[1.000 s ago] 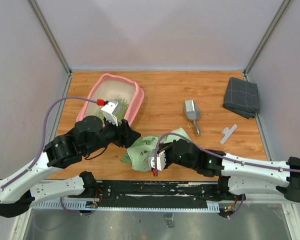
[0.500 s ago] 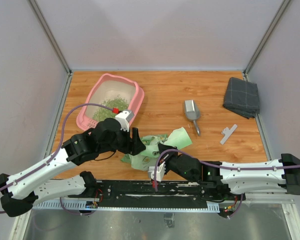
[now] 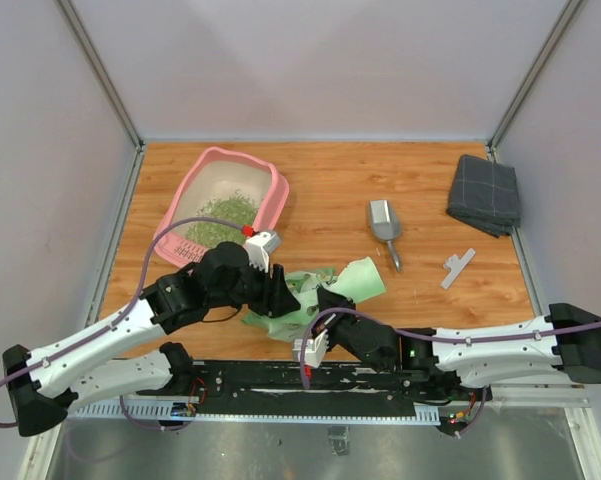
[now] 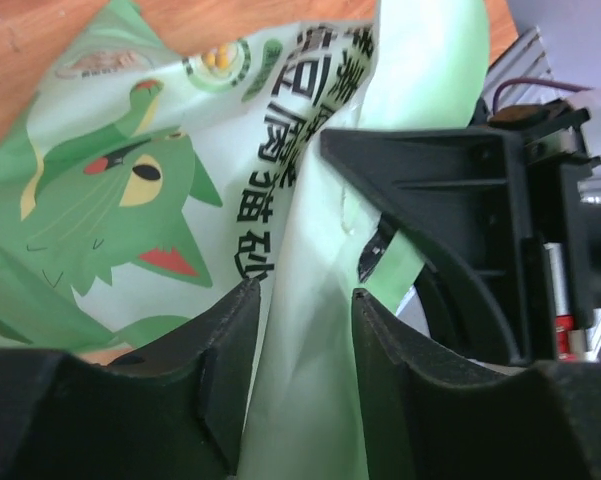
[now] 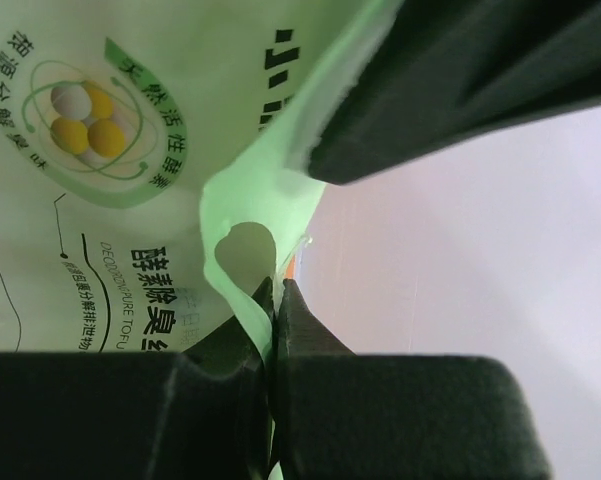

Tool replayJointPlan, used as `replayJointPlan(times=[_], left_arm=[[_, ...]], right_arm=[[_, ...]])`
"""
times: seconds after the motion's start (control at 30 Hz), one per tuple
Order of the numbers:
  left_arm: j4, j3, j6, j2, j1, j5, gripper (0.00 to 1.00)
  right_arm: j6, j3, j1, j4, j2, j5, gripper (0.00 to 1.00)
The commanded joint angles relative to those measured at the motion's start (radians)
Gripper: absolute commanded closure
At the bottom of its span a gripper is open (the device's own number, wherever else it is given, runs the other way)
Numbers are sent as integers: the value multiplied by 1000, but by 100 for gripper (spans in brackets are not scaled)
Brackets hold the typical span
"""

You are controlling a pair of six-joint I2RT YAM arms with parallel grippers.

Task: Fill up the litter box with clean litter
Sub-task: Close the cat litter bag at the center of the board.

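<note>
The pink litter box (image 3: 277,192) sits at the back left with a heap of green clean litter (image 3: 220,214) inside. A light green printed bag (image 3: 362,276) lies crumpled near the front edge, between both arms. My right gripper (image 3: 323,303) is shut on the bag's torn top edge (image 5: 242,200), and the pinch shows in the right wrist view (image 5: 277,287). My left gripper (image 3: 283,290) is at the bag's left side. Its jaws stand apart on either side of a raised fold of the bag (image 4: 130,180), seen in the left wrist view (image 4: 302,294).
A grey metal scoop (image 3: 384,222) lies right of the box. A small grey clip (image 3: 457,267) lies further right, and a folded grey cloth (image 3: 484,193) sits at the back right. Walls enclose the wooden table (image 3: 330,180) on three sides.
My left gripper left the litter box and came down to the bag, its jaws narrowing around a fold. The right gripper, still holding the bag, stayed in place.
</note>
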Motion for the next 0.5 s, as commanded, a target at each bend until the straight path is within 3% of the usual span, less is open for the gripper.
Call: replayJointPlan(times=[0.0,0.07,0.17,0.23,0.27,0.37,0.4,0.47], left_arm=[[69,-57,0,-20,4,49,52],[59,-61,4,-2,5,35,47],[58,-59,25,27,4,47,49],[84,-64,35,30,5,68,59],[109,-72,38,25,5,80,70],[199,-109,79,-7,5,113,98],[219,-122,108,-22,5,117,100],[239,-132,184,-45,4,126,100]], right_arm=[[-4,8,10,101,-37,46,99],[-15,1,11,117,-48,52,99],[-12,-2,11,110,-51,50,99],[9,3,12,81,-41,51,98],[36,9,12,56,-38,52,96],[205,33,12,-63,-51,43,65],[287,63,11,-155,-61,30,50],[490,186,11,-417,-85,-9,38]])
